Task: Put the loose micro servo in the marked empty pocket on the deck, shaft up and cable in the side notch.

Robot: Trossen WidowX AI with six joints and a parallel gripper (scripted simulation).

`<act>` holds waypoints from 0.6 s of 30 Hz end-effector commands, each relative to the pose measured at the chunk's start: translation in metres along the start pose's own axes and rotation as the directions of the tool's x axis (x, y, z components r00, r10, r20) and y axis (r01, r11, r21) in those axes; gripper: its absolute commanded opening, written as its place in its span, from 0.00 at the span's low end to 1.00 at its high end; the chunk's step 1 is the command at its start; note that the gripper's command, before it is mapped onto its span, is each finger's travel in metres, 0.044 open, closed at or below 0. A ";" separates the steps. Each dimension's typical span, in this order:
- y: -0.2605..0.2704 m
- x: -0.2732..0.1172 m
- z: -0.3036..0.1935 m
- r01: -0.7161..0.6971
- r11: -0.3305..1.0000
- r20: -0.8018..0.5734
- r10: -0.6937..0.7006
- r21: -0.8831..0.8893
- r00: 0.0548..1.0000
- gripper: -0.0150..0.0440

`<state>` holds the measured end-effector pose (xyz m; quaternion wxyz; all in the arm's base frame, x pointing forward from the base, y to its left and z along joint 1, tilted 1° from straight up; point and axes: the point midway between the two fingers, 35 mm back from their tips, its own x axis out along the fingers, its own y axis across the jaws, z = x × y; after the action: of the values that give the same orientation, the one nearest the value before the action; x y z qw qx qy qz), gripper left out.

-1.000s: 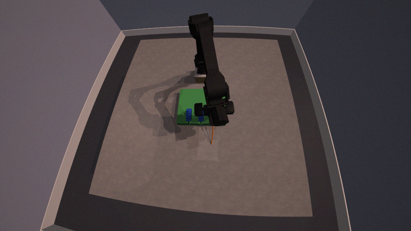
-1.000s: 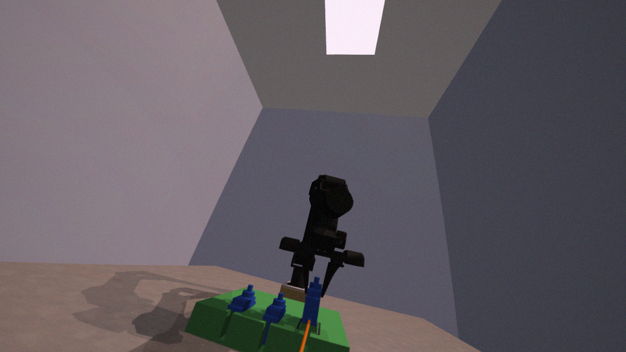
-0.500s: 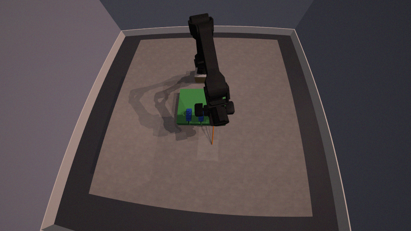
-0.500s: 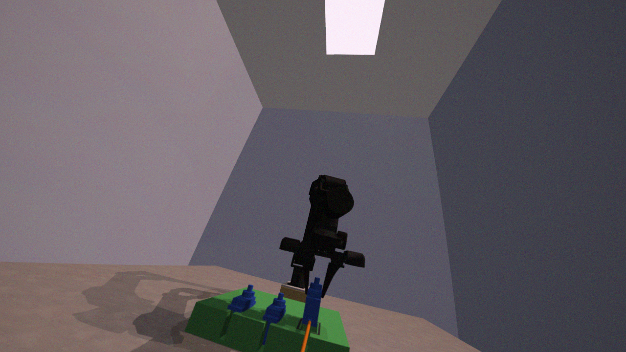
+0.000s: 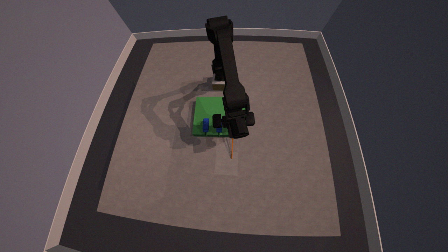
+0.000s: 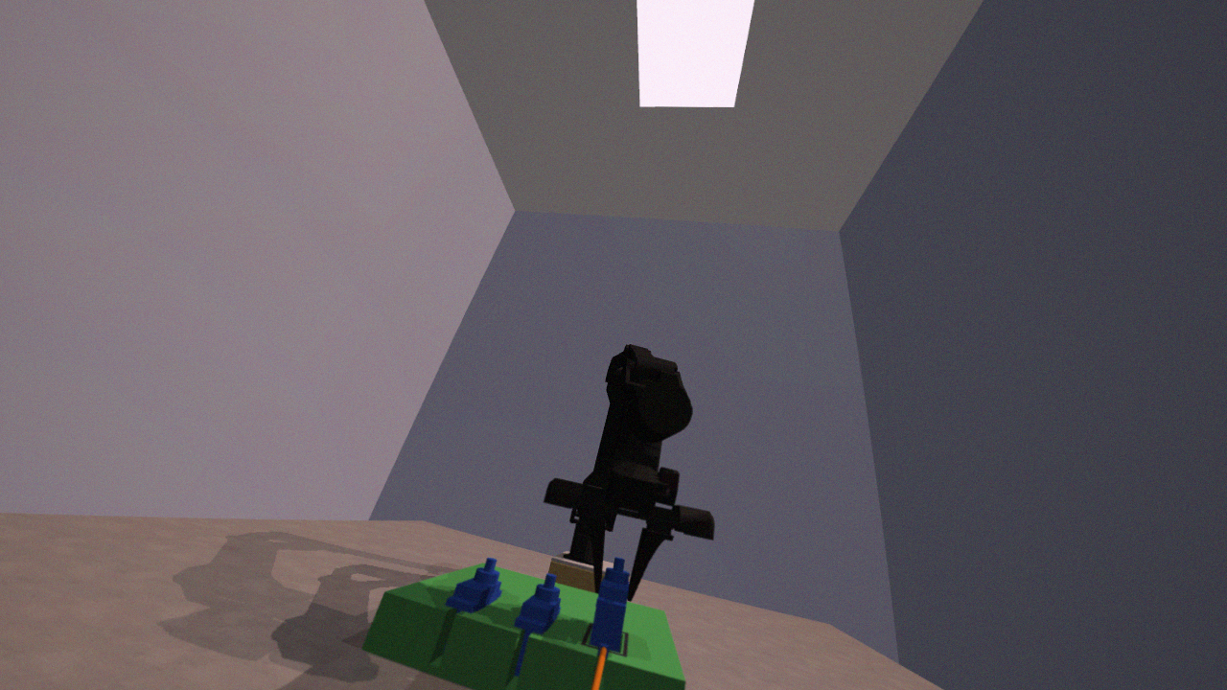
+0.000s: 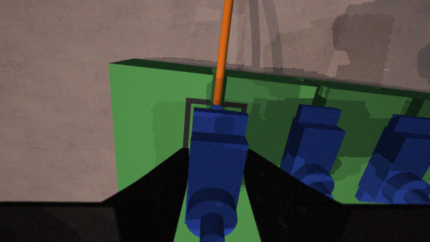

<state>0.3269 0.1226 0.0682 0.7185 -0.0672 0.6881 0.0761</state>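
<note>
The loose blue micro servo (image 6: 610,610) (image 7: 216,161) stands upright between the fingers of my gripper (image 6: 613,593) (image 7: 216,155), which is shut on it. Its output shaft (image 7: 211,226) (image 6: 618,564) points up. Its body is over the marked pocket and stands well above the two seated servos; how deep its lower end is cannot be told. The dark pocket outline (image 7: 187,124) (image 6: 624,643) shows around its base. The orange cable (image 5: 232,148) (image 6: 599,669) (image 7: 223,44) runs out over the side notch and past the edge of the green deck (image 5: 208,106) (image 6: 411,622) (image 7: 144,111).
Two blue servos sit in the deck beside the pocket: the nearer one (image 6: 539,608) (image 7: 317,144) and the farther one (image 5: 205,125) (image 6: 475,590) (image 7: 400,161). The arm (image 5: 230,62) reaches over the deck from its base and hides part of it in the top view.
</note>
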 end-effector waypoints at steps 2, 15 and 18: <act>0.000 0.004 0.001 0.001 1.000 0.003 -0.001 -0.004 1.000 0.25; 0.000 0.017 0.001 0.001 1.000 0.003 -0.001 -0.004 1.000 0.25; 0.000 0.020 0.001 0.001 1.000 0.003 -0.001 -0.004 1.000 0.25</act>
<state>0.3277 0.1229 0.0502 0.7185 -0.0671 0.6881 0.0762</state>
